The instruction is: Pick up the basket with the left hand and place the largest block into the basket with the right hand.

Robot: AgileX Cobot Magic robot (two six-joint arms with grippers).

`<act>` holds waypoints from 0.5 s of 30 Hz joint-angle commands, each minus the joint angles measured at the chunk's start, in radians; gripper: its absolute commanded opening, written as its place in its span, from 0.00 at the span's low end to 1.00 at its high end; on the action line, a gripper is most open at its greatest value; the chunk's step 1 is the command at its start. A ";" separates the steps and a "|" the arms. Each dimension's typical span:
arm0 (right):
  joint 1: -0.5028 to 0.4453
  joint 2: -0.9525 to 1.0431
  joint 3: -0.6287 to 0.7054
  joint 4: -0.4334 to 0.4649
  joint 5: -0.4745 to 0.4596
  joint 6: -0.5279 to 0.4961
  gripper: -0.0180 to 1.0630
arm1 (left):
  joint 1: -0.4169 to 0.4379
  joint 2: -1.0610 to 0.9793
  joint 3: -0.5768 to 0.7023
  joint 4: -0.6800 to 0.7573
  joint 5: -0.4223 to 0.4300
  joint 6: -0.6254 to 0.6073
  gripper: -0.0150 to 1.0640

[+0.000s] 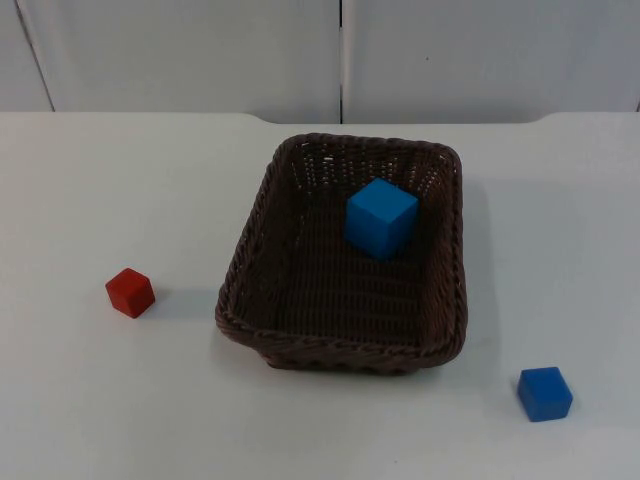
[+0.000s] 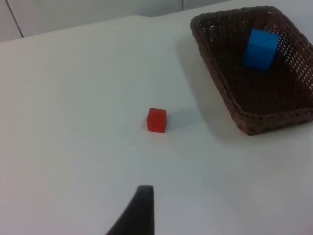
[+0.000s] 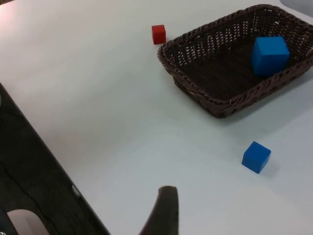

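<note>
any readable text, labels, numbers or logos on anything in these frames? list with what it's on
None. The large blue block, small blue block and red block have plain faces; the basket is bare wicker; the table and partition wall carry no markings.

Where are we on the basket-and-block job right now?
Done, by the look of it: the big blue block lies inside the basket, which stands on the table. Nothing is in hand. The small blue block and red block sit outside on the table. Nothing looks left.
</note>
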 commanded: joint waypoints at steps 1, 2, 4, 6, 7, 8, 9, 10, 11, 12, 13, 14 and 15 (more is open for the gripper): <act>-0.003 -0.003 0.001 -0.005 -0.011 0.005 0.70 | -0.003 -0.005 0.006 0.010 0.001 -0.014 0.91; -0.003 -0.003 0.001 -0.005 -0.011 0.005 0.70 | -0.003 -0.005 0.006 0.010 0.001 -0.014 0.91; -0.003 -0.003 0.001 -0.005 -0.011 0.005 0.70 | -0.003 -0.005 0.006 0.004 0.001 -0.014 0.91; -0.003 -0.003 0.001 -0.005 -0.011 0.005 0.70 | -0.003 -0.005 0.006 0.002 -0.001 -0.014 0.91; -0.003 -0.003 0.001 -0.005 -0.011 0.005 0.70 | -0.003 -0.005 0.006 0.002 -0.001 -0.014 0.91; -0.003 -0.003 0.001 -0.005 -0.011 0.005 0.70 | -0.003 -0.005 0.006 0.002 -0.001 -0.014 0.91; -0.003 -0.003 0.001 -0.005 -0.011 0.005 0.70 | -0.003 -0.005 0.006 0.002 -0.001 -0.014 0.91; -0.003 -0.003 0.001 -0.005 -0.011 0.005 0.70 | -0.003 -0.005 0.006 0.000 -0.001 -0.014 0.91; -0.003 -0.003 0.001 -0.005 -0.011 0.005 0.70 | -0.003 -0.005 0.006 -0.003 -0.001 -0.014 0.91; -0.003 -0.003 0.001 -0.005 -0.011 0.005 0.70 | -0.003 -0.005 0.006 -0.003 -0.001 -0.014 0.91; -0.003 -0.003 0.001 -0.005 -0.011 0.005 0.70 | -0.003 -0.005 0.006 -0.003 -0.001 -0.014 0.91; -0.003 -0.003 0.001 -0.010 -0.011 0.005 0.70 | -0.003 -0.005 0.006 -0.003 -0.001 -0.014 0.91; -0.003 -0.003 0.001 -0.009 -0.011 0.005 0.71 | -0.003 -0.005 0.006 -0.003 -0.001 -0.014 0.91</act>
